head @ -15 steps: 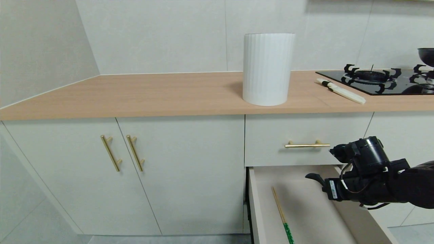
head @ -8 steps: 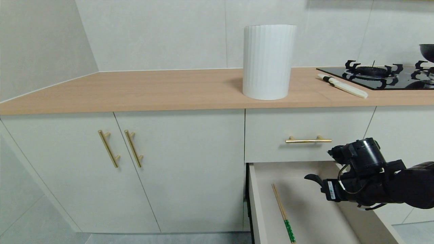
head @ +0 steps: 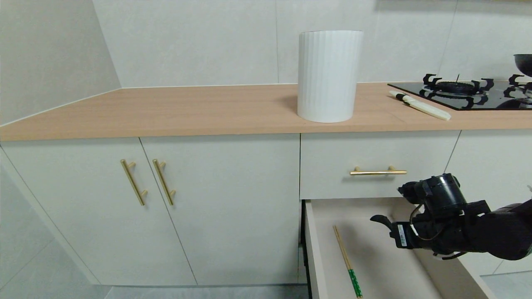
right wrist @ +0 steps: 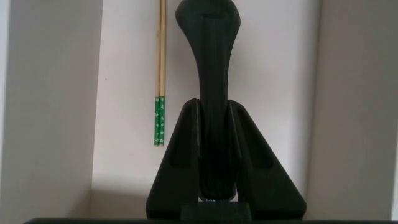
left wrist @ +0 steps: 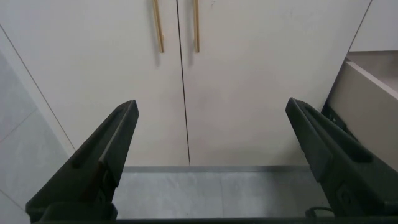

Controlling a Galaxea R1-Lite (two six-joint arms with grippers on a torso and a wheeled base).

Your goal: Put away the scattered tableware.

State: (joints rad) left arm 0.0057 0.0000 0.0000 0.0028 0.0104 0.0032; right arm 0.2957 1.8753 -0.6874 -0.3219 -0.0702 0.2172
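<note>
Chopsticks point(head: 347, 263) lay in the open drawer point(head: 312, 249); the knife point(head: 419, 105) on the desk point(head: 187, 108) was not yet stowed. The right gripper point(head: 377, 218) was closed on a dark object, the left gripper point(left wrist: 210, 107) spread apart.

Chopsticks point(head: 347, 264) in drawer point(head: 311, 245), left side

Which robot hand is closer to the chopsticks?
The right. The right gripper hangs over the open drawer, just beside the chopsticks lying in it. The left gripper faces the cabinet doors, outside the drawer.
</note>
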